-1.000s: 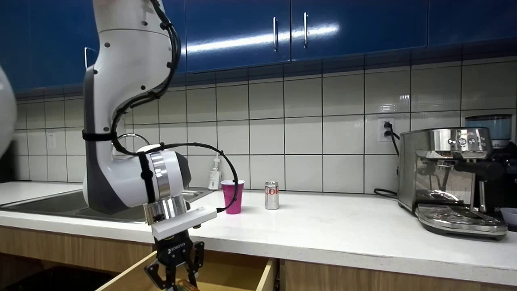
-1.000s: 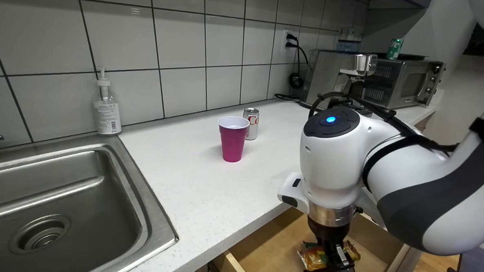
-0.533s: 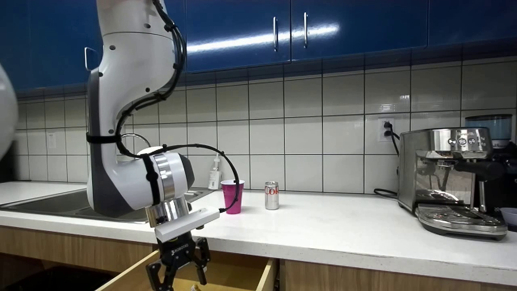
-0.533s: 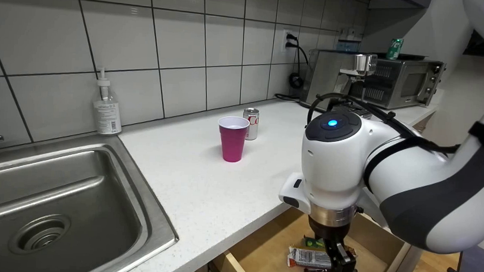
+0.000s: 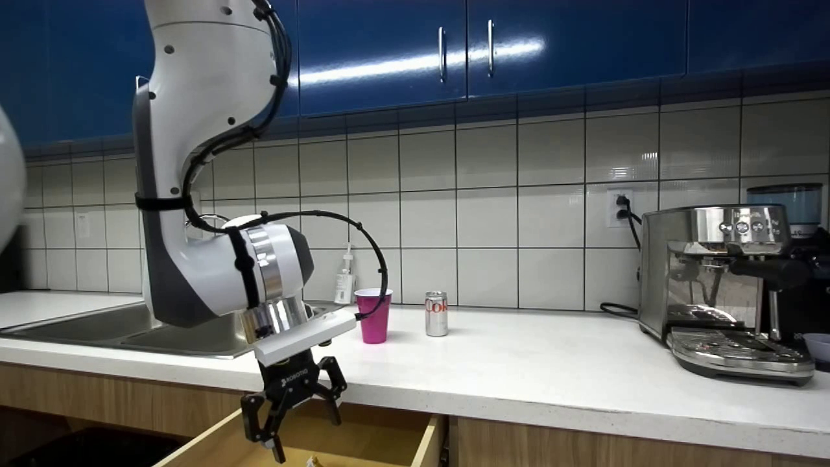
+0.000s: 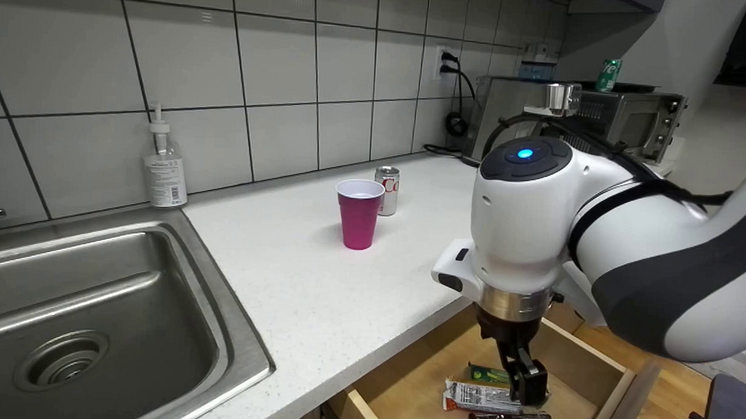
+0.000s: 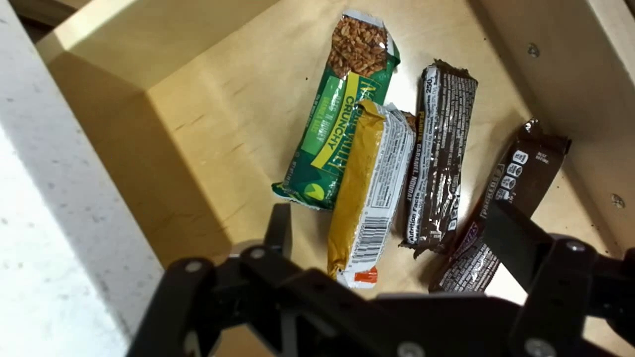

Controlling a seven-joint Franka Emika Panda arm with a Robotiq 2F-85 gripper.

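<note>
White counter [image 5: 532, 363], open drawer [image 7: 238, 119] (bars [image 7: 374, 188] inside), blue cabinets [image 5: 382, 39]

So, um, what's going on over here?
A robot arm has its gripper hanging open over the pulled-out drawer, holding nothing. In the drawer, a yellow bar lies partly on a green bar, with two brown bars beside them, all wrapped. On the counter stand a cup and a can.
</note>
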